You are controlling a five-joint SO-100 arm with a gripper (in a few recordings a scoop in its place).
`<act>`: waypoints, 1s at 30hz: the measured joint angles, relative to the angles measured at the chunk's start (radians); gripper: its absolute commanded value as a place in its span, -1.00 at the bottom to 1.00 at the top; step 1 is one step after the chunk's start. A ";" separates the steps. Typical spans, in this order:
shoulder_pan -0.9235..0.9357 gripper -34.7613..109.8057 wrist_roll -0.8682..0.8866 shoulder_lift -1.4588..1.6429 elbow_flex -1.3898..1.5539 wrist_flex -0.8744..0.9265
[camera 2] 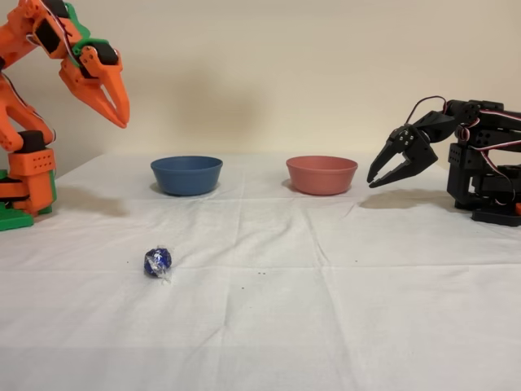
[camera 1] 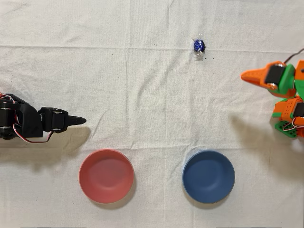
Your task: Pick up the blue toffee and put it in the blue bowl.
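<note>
Starting pick: we see gripper [camera 2: 114,102] raised far left in fixed view, fingers nearly together, empty; blue toffee [camera 2: 158,261] near us, apart from blue bowl [camera 2: 186,174], reach needed.

Counted on the cloth [camera 1: 142,95]: one blue toffee [camera 1: 199,45], one blue bowl [camera 1: 208,176], one pink bowl [camera 1: 106,175], plus two arms, orange [camera 2: 32,122] and idle black [camera 2: 476,159].

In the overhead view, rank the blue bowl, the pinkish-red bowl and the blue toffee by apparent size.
1. Pinkish-red bowl and blue bowl: they look about alike, so no ranking between them.
2. Blue toffee: far smaller.
</note>
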 measured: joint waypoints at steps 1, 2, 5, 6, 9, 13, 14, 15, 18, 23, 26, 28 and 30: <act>0.014 -0.47 -0.006 -0.026 -0.018 0.002; 0.026 -0.47 -0.009 -0.054 -0.031 0.002; 0.069 -0.46 -0.017 -0.137 -0.077 0.002; 0.086 -0.46 -0.023 -0.164 -0.094 0.002; 0.124 -0.46 -0.041 -0.245 -0.130 -0.017; 0.179 -0.42 -0.064 -0.331 -0.149 -0.069; 0.193 -0.40 -0.077 -0.350 -0.150 -0.077; 0.206 -0.38 -0.089 -0.368 -0.150 -0.081; 0.236 -0.28 -0.112 -0.407 -0.152 -0.086; 0.224 -0.15 -0.150 -0.446 -0.155 -0.086; 0.232 -0.10 -0.153 -0.477 -0.170 -0.086; 0.235 -0.08 -0.163 -0.500 -0.178 -0.086; 0.224 -0.07 -0.167 -0.525 -0.186 -0.086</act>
